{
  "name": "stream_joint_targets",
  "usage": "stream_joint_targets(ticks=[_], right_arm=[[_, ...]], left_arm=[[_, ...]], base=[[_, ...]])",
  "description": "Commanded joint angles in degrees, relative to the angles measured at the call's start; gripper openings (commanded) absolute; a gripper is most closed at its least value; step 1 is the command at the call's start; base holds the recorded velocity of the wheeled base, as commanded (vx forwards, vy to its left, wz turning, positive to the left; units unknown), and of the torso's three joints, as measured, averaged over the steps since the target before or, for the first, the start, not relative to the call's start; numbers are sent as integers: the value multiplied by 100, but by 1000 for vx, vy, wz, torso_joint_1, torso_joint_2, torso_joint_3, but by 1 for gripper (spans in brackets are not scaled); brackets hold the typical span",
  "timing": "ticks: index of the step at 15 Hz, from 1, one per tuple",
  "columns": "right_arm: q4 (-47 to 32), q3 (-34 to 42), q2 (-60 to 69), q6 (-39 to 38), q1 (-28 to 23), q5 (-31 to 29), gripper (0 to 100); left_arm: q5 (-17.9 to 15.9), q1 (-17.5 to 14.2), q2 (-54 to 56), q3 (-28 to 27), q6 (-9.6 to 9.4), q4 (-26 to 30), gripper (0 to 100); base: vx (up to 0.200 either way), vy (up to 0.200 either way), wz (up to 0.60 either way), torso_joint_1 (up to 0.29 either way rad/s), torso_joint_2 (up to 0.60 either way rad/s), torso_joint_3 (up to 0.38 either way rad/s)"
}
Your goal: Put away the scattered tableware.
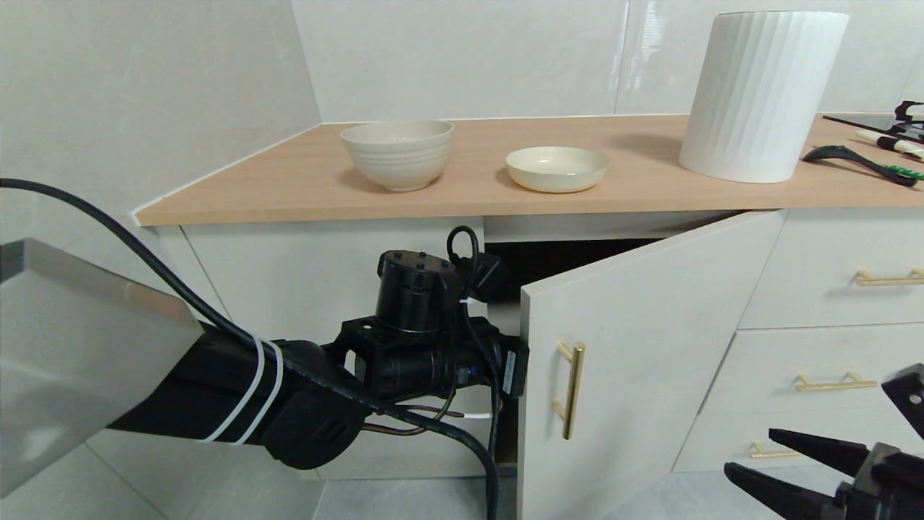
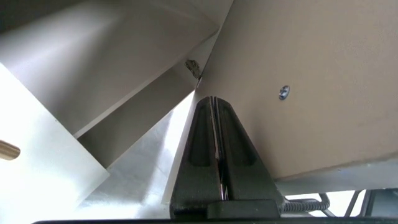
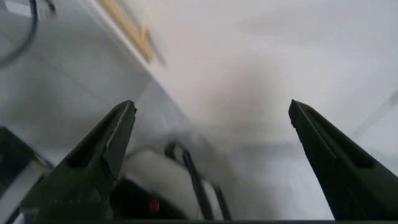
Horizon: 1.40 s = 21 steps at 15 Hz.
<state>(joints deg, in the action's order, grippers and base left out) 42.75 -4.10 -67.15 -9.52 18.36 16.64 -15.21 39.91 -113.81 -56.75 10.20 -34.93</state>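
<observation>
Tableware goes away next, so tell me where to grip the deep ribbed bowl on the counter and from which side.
Take the bowl by its rim, from above. It stands upright with its mouth open, so one finger can go inside, one outside; its rounded wall would likely slip in a side pinch.
</observation>
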Motion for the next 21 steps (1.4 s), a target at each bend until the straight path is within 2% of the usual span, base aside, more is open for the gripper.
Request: stream_joint_targets(ticks=[1,2,4,13,18,21], right_arm=[[-1067,49,1388,47,-8,-100,100],[-1392,-3,1591,47,-8,-100,100],[-1559,5,1714,47,-8,-108,100],[-1665,269,2004,38,-8,-100,100],[-1753,339,2118,47,1,-100,100],[-1762,357,2135,47,1,-91,100]], left_arm=[[1,69,70,67,-1,-32,0],[1,78,78,111,8,-32,0],[1,87,43,111,8,-32,0],[1,263,8,76,26,-23,0],[-17,289,-45,41,26,-32,0],[1,491,-256,-442,26,12,0]], base=[[0,0,0,0,0,0],[0,0,0,0,0,0],[0,0,0,0,0,0],[0,0,0,0,0,0],[-160,0,0,5,3,1],[0,0,0,0,0,0]])
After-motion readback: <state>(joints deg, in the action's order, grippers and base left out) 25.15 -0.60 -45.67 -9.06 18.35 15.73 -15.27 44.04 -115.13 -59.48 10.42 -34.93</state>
